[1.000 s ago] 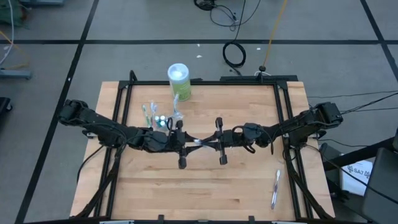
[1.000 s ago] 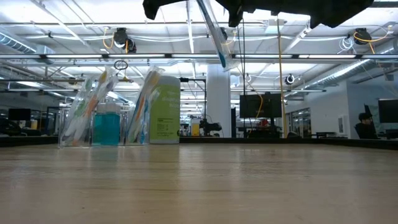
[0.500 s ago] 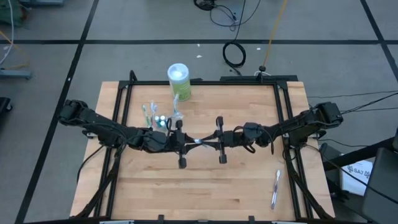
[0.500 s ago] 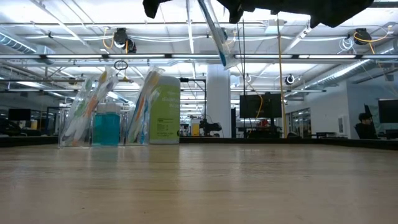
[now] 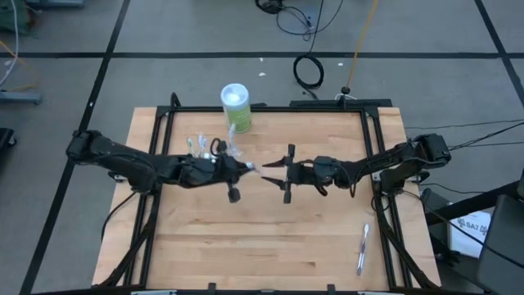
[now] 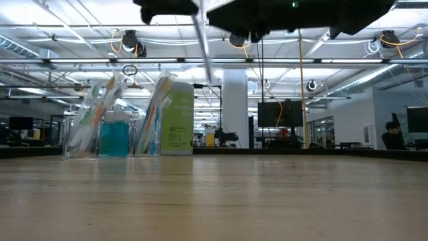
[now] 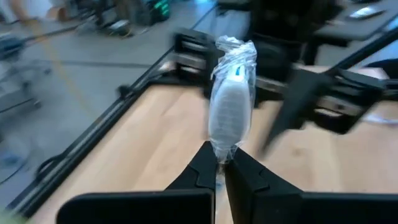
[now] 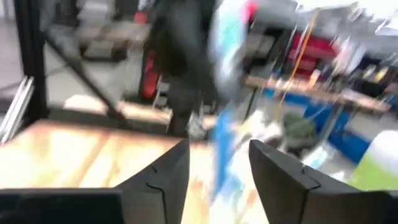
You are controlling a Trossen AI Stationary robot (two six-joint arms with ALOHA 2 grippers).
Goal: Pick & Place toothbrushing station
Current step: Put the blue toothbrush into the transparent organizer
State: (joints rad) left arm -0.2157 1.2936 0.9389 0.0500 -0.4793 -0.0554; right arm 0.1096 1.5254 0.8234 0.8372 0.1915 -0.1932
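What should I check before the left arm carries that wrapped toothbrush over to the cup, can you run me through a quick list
1. Grip: the left gripper is shut on the wrapped toothbrush, pinching one end. Ok.
2. Handover release: the right gripper is open, with the toothbrush just beyond its fingertips. Ok.
3. Height: in the low view the toothbrush hangs well above the table. Ok.
4. Target: the clear cup stands upright beside the green container, already holding toothbrushes. Ok.
5. Room in the cup: cannot tell.
6. Leftovers: another wrapped toothbrush lies near the table's right front. Ok.
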